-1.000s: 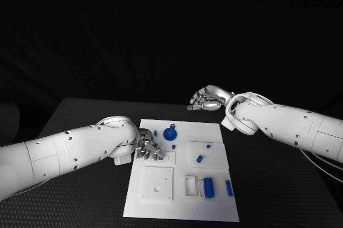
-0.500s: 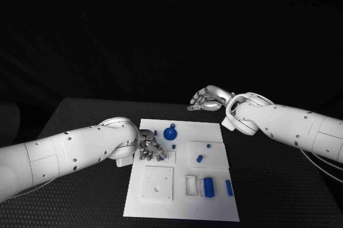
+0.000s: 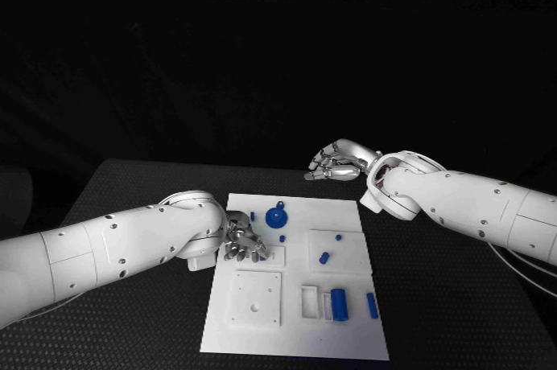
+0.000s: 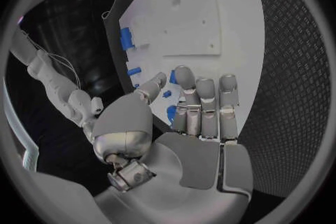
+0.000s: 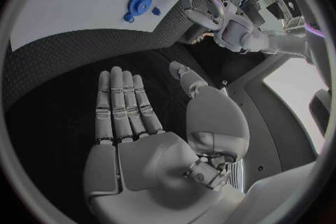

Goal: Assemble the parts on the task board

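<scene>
left hand [image 3: 244, 243] partly closed, holding nothing, over the task board's [image 3: 348, 342] left edge; right hand [image 3: 339, 162] empty, fingers apart, beyond its far edge.

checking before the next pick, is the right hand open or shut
Open. The right hand lies flat with its fingers stretched out and apart from the thumb, nothing in it, over the black table beyond the task board.

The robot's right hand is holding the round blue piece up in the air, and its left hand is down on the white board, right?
Not quite. The right hand holds nothing: the right wrist view shows its fingers apart and bare, above the black table. The round blue piece lies on the white board. The left hand is above the board, not down on it.
</scene>
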